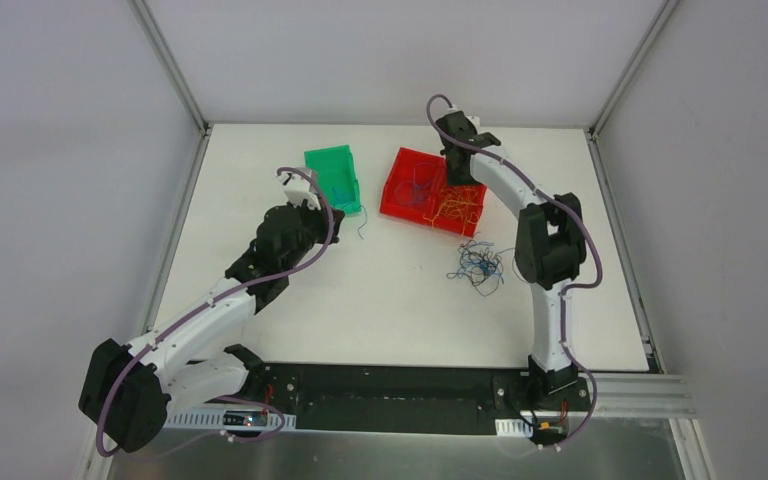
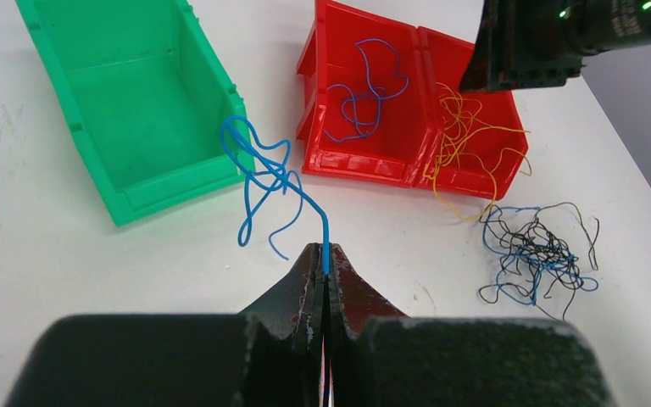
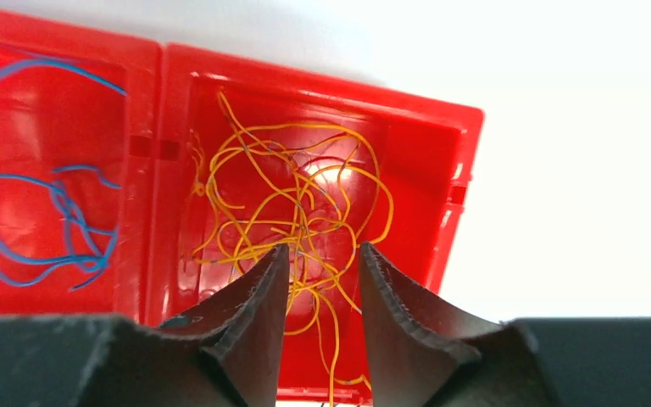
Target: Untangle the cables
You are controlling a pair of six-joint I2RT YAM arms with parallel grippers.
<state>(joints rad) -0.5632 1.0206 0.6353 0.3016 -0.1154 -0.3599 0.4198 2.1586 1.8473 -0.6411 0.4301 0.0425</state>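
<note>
My left gripper [image 2: 325,254] is shut on a blue cable [image 2: 263,174], which trails over the table by the green bin [image 2: 169,182]; this gripper shows in the top view [image 1: 335,225]. A knot of black and blue cables [image 2: 536,253] lies on the table at the right, also in the top view [image 1: 477,266]. My right gripper [image 3: 322,254] is open above yellow-orange cables [image 3: 292,199] in the right compartment of the red bin [image 3: 449,144]. Blue cables [image 3: 47,225] lie in its left compartment.
The green bin [image 1: 332,178] and red bin [image 1: 430,190] stand side by side at the back of the white table. The right arm [image 1: 550,240] reaches over the red bin, beside the cable knot. Grey walls enclose the table.
</note>
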